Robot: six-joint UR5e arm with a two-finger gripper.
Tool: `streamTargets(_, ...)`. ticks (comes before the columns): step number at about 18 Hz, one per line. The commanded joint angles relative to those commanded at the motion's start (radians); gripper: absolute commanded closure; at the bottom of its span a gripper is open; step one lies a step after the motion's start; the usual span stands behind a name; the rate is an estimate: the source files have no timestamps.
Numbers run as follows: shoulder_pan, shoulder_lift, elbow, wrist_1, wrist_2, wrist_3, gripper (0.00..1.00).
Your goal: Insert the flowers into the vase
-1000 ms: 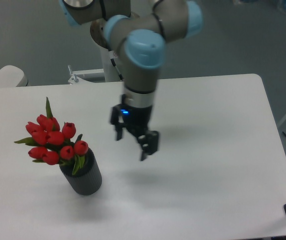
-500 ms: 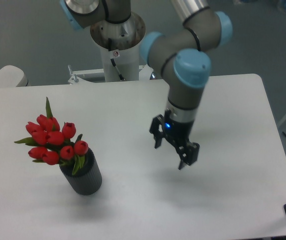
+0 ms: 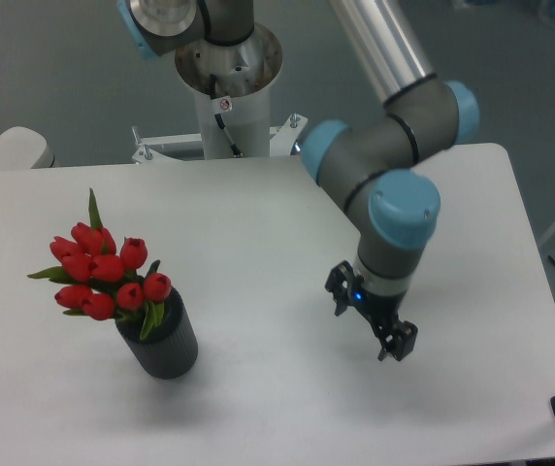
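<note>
Red tulip buds, about ten of them bound with green leaves and stems into a small bunch [image 3: 103, 272], sit at the lower left of the frame with their stems down inside the dark grey-black ribbed cylindrical vase [image 3: 164, 342]. The heads spill up and to the left of the vase mouth, so the bunch leans that way rather than standing straight; one long leaf points up above the buds. The vase itself stands upright on the white tabletop [image 3: 258, 223], and its mouth looks much narrower than the bunch, which is probably why the stems stay put with nothing gripping them. Judged from this, the insertion is done: the flowers rest in the vase on their own.

Well to the right, in the lower right part of the frame, hangs the black two-finger gripper [image 3: 375, 320] of the grey arm with pale blue joint caps [image 3: 394, 194]. Its fingers stand apart with nothing between them, and a small blue light shows on its body. It is held above the table surface, well apart from the vase, a sensible place for an empty tool, since there it cannot brush the leaning heads or tip the vase.

At the top of the frame the arm's white pedestal base [image 3: 227, 97] stands behind the table's far edge.
</note>
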State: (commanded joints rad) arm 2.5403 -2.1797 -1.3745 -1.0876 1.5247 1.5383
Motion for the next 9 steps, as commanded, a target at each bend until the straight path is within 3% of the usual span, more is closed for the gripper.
streamTargets(3, 0.008, -0.011, 0.008, -0.001, 0.034, 0.071, 0.0)
streamTargets(9, 0.014, -0.015, 0.009, 0.005, 0.038, 0.08, 0.0)
